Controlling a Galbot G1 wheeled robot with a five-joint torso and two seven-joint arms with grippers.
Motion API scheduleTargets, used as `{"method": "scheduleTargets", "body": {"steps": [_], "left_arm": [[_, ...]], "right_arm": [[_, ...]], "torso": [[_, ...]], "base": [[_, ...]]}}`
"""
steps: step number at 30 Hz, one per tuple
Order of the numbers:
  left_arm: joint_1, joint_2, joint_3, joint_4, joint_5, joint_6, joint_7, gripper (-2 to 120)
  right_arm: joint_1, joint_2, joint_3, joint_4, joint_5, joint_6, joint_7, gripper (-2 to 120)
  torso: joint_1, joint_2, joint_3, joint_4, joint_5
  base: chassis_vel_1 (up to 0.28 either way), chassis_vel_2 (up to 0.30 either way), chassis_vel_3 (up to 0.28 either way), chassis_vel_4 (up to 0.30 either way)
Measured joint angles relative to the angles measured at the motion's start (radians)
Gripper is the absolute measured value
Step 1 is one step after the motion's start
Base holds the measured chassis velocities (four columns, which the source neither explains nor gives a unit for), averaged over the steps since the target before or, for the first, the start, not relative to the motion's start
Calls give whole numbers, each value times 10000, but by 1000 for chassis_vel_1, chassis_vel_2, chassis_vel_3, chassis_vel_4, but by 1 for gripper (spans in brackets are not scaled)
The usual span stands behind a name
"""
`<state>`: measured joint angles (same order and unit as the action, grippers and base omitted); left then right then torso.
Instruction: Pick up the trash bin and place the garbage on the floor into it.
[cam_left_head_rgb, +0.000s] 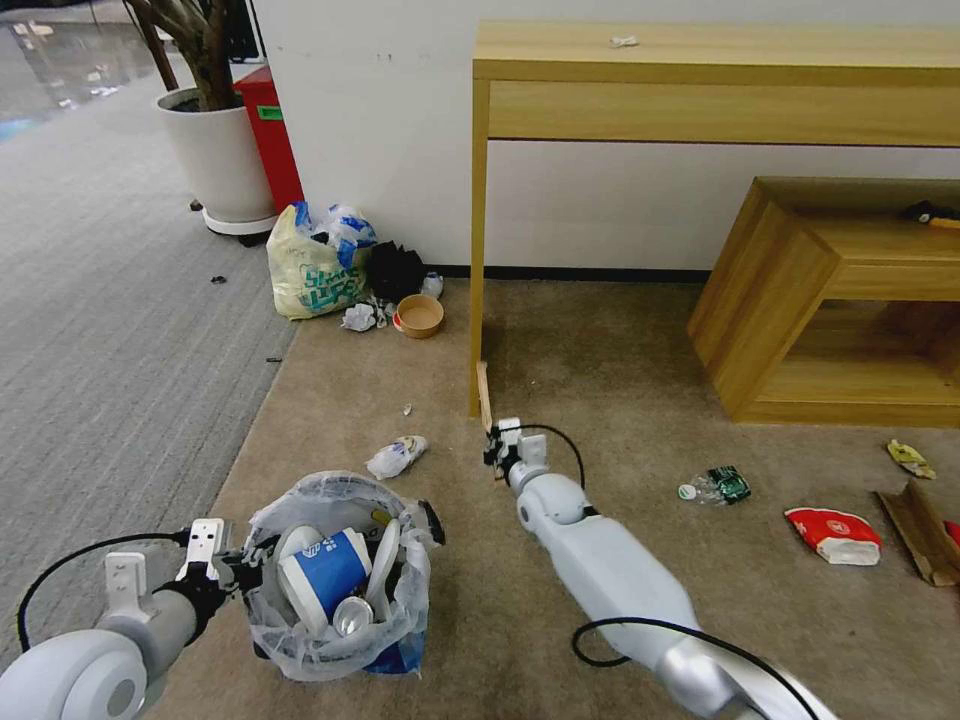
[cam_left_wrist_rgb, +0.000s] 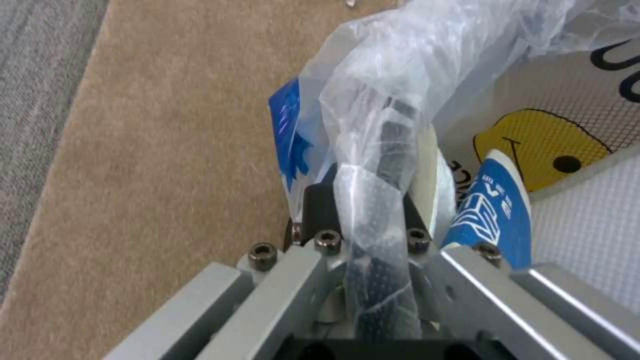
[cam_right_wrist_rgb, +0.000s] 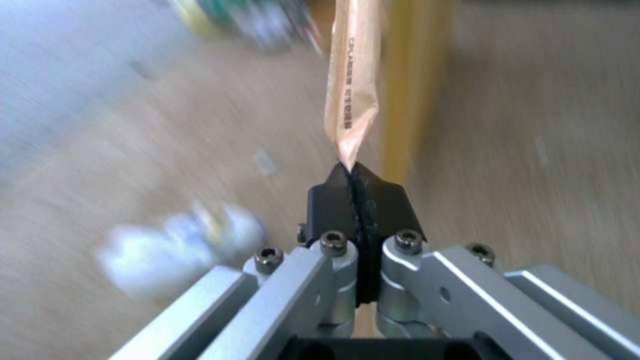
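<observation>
At the lower left of the head view the left gripper (cam_left_head_rgb: 243, 572) is clamping the left rim of the trash bin (cam_left_head_rgb: 340, 575), its pads closed through the crinkly liner bag; the left wrist view is showing the same grip (cam_left_wrist_rgb: 363, 227), with bag plastic bunched between the jaws. Inside the bin a blue-white paper cup (cam_left_head_rgb: 322, 574), a crushed can (cam_left_head_rgb: 352, 614) and a white slipper (cam_left_head_rgb: 385, 558) are lying together. Right of the bin, near the frame's centre, the right arm is reaching forward and its gripper (cam_left_head_rgb: 492, 447) is pinching the lower end of a thin tan paper-sleeved stick (cam_left_head_rgb: 485, 396), its black pads (cam_right_wrist_rgb: 337, 197) pressed fully together on it in the right wrist view (cam_right_wrist_rgb: 359, 170); the stick (cam_right_wrist_rgb: 351, 85) is standing beside the foot of the wooden table leg (cam_left_head_rgb: 478, 250). Just left of that gripper a crumpled white wrapper (cam_left_head_rgb: 396, 456) is lying on the beige carpet floor (cam_left_head_rgb: 600, 380). Toward the right edge a crushed plastic bottle (cam_left_head_rgb: 717, 486), a red-white packet (cam_left_head_rgb: 833, 535) and a piece of cardboard (cam_left_head_rgb: 922, 532) are resting on the carpet. Farther up, left of centre, a yellowish shopping bag (cam_left_head_rgb: 312, 262) and a tan bowl (cam_left_head_rgb: 420, 316) are sitting against the wall.
</observation>
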<state>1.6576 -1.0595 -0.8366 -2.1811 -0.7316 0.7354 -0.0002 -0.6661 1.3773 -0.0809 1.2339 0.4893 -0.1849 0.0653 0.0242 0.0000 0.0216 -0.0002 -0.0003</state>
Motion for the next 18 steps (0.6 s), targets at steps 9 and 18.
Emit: {"method": "scheduleTargets", "body": {"steps": [9,18], "left_arm": [[-261,403,197,195,-391,0,-252,0],[-532,851,372,399,-660,0,-401,0]], "right_arm": [[12,-737,253,2562,175,395,-1963,0],[-74,-1255,-758,4597,891,394,-2911,0]], "torso": [[0,1,0,0,0],[-1,2,0,2,-1]], "base": [[0,0,0,0],[0,0,0,0]]}}
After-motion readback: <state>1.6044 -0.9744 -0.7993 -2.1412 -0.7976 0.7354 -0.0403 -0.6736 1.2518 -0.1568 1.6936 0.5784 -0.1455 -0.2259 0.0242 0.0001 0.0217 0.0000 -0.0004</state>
